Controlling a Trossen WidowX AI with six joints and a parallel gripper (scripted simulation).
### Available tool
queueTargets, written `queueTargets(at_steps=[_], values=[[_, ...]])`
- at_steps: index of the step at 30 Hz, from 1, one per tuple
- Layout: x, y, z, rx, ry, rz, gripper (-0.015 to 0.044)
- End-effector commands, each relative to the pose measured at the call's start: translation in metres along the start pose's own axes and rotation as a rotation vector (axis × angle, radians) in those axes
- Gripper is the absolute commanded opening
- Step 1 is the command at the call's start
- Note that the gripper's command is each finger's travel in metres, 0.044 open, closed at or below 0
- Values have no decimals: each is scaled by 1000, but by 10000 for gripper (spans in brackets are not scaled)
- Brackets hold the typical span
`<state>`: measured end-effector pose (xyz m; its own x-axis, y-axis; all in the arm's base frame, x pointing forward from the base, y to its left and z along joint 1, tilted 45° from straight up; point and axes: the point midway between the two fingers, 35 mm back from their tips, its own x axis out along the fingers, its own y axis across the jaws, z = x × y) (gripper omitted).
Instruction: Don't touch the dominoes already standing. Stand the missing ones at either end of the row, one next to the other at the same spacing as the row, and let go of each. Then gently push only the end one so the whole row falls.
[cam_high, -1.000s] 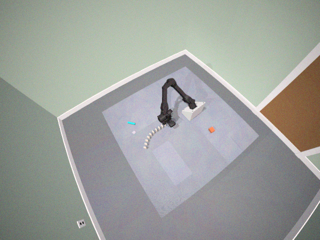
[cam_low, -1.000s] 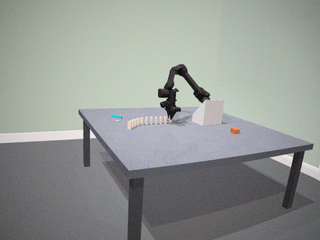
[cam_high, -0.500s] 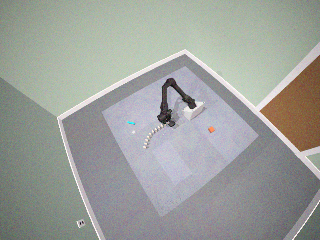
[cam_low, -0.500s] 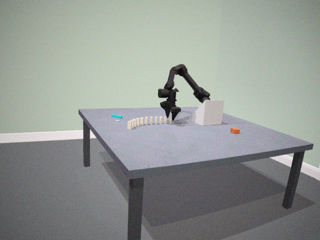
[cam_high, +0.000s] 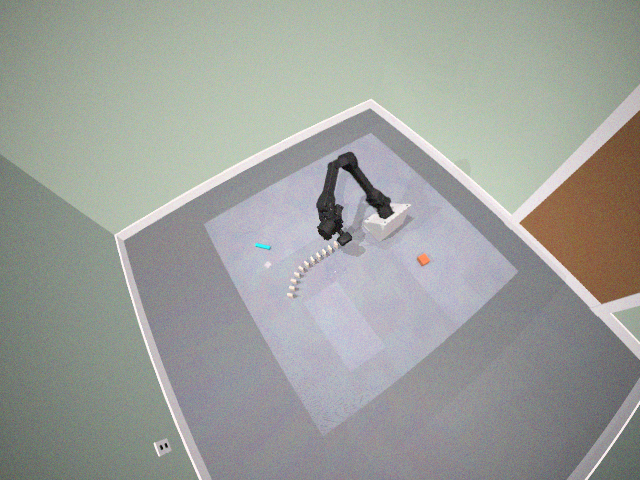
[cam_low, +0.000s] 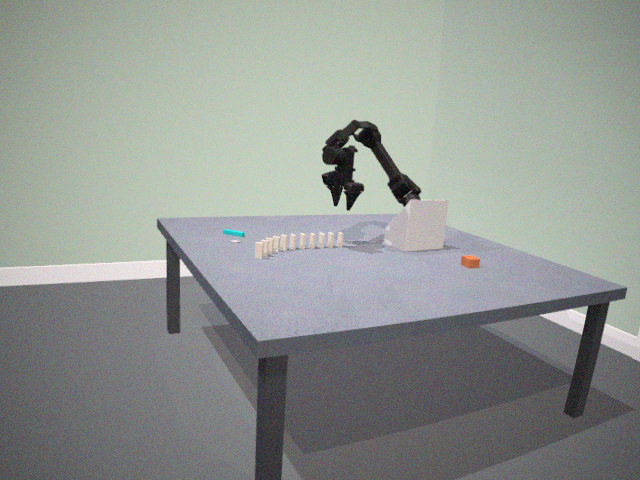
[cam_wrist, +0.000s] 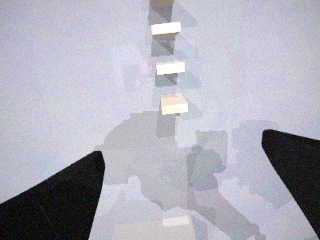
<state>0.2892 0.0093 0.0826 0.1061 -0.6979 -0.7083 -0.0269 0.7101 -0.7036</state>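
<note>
Several cream dominoes stand upright in a curved row. The domino at the arm-side end (cam_high: 336, 244) (cam_low: 340, 239) (cam_wrist: 174, 104) stands in line with its neighbours, with a gap similar to theirs. The domino at the other end (cam_high: 290, 295) (cam_low: 258, 250) also stands. My gripper (cam_high: 336, 236) (cam_low: 342, 207) (cam_wrist: 184, 148) is wide open and empty, pointing down, well above the table near the arm-side end. In the wrist view that end domino lies ahead of the fingertips, not between them. I see no loose domino.
A cyan bar (cam_high: 263, 246) (cam_low: 233, 233) and a small flat whitish piece (cam_high: 267, 264) (cam_low: 235, 241) lie beyond the row. An orange block (cam_high: 423, 259) (cam_low: 469, 261) lies on the other side of the white arm base (cam_high: 388, 224) (cam_low: 428, 225). Shadows cross the tabletop near the row.
</note>
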Motion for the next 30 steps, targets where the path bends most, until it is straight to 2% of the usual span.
queueTargets(at_steps=[1, 3, 5, 18, 20, 30], values=[[-18, -2, -4, 10, 7, -3, 440], [-18, -2, -4, 10, 7, -3, 440], [-16, -3, -6, 76, 7, -3, 387], [38, -4, -41, 1424, 2, -12, 46], [43, -5, -45, 1558, 1, -13, 0], [44, -5, -46, 1574, 1, -13, 0]])
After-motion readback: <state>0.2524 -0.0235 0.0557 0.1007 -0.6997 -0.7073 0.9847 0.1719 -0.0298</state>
